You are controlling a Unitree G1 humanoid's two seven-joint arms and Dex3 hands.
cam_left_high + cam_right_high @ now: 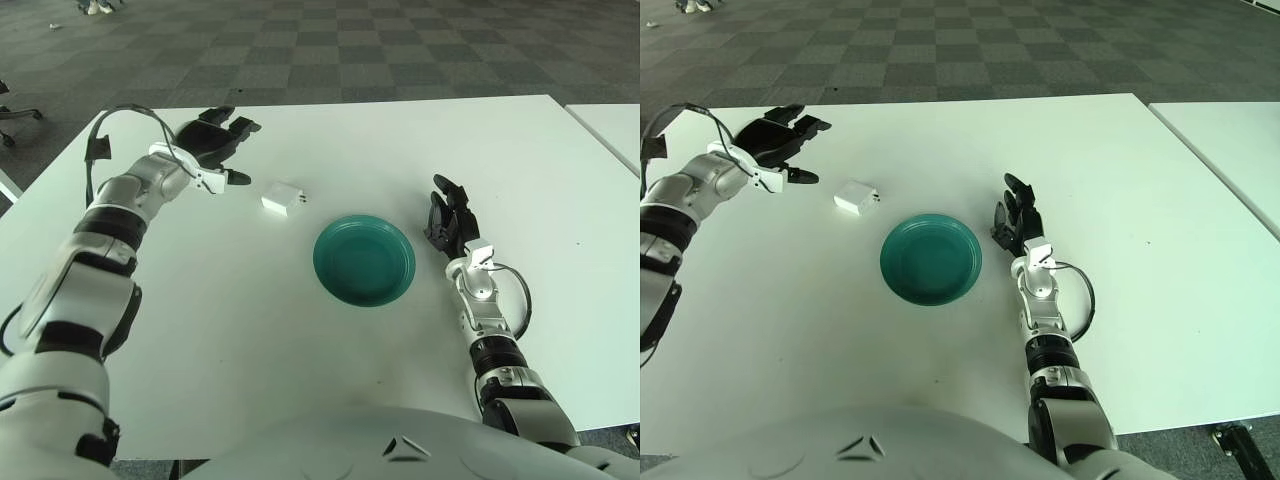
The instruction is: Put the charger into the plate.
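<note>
One reach under way: left hand (213, 143) spread and empty, just left of charger (283, 197). Next: close on charger, carry right to plate (364, 260).

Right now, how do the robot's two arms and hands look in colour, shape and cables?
Both hands, the left hand and the right hand, have black fingers with a small white block at the wrist. The forearms are silver-grey segments with black joint bands. A thin dark cable loops out beside each wrist. A rounded grey torso shell fills the bottom edge.
</note>
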